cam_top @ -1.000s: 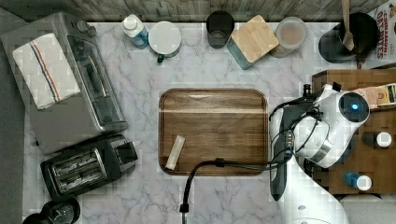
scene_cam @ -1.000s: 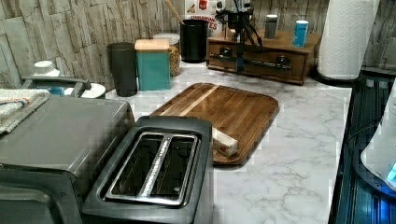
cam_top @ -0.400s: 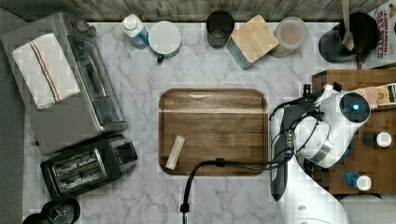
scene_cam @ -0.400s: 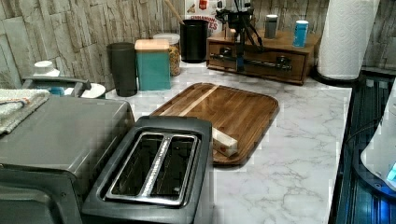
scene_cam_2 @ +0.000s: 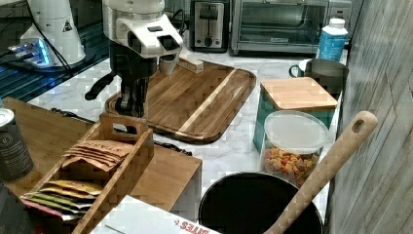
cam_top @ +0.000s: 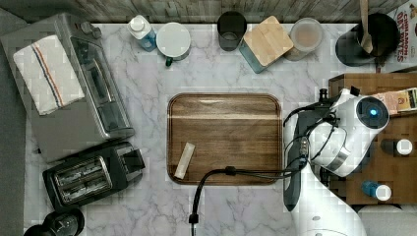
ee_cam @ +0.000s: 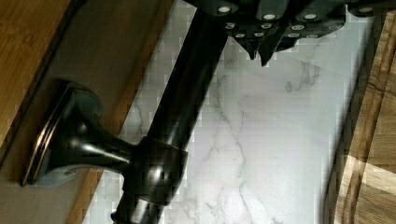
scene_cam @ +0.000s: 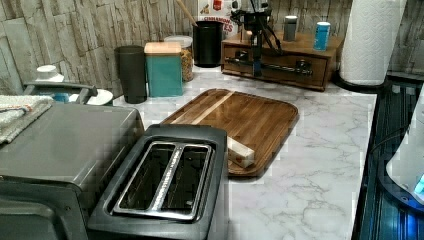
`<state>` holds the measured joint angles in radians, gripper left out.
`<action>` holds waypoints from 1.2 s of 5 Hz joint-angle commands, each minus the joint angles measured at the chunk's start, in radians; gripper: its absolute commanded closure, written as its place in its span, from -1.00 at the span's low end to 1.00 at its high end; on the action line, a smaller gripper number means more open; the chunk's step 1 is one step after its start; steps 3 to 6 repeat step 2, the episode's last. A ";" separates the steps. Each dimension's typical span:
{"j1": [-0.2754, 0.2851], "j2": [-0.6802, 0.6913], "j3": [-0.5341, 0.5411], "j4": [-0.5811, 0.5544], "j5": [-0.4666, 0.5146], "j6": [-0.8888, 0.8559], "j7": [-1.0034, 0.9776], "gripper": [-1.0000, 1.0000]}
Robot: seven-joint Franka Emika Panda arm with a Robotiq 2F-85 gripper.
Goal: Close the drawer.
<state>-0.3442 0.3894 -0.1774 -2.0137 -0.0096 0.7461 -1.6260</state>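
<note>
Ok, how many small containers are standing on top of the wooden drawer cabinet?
2. A dark white-capped one sits mid-top; a blue one stands nearer the top view's bottom edge. The robot arm covers part of the cabinet top, so another may be hidden.

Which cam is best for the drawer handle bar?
Wrist view: the dark handle bar and its mount on the drawer front sit close up, right by the gripper. In the left view the bar is distant and partly hidden by the gripper. In the top view the arm covers most of it.
</note>
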 commanded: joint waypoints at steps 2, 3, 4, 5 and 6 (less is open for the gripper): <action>-0.091 -0.070 -0.143 0.130 -0.012 0.020 0.055 1.00; -0.091 -0.070 -0.143 0.130 -0.012 0.020 0.055 1.00; -0.091 -0.070 -0.143 0.130 -0.012 0.020 0.055 1.00; -0.091 -0.070 -0.143 0.130 -0.012 0.020 0.055 1.00; -0.091 -0.070 -0.143 0.130 -0.012 0.020 0.055 1.00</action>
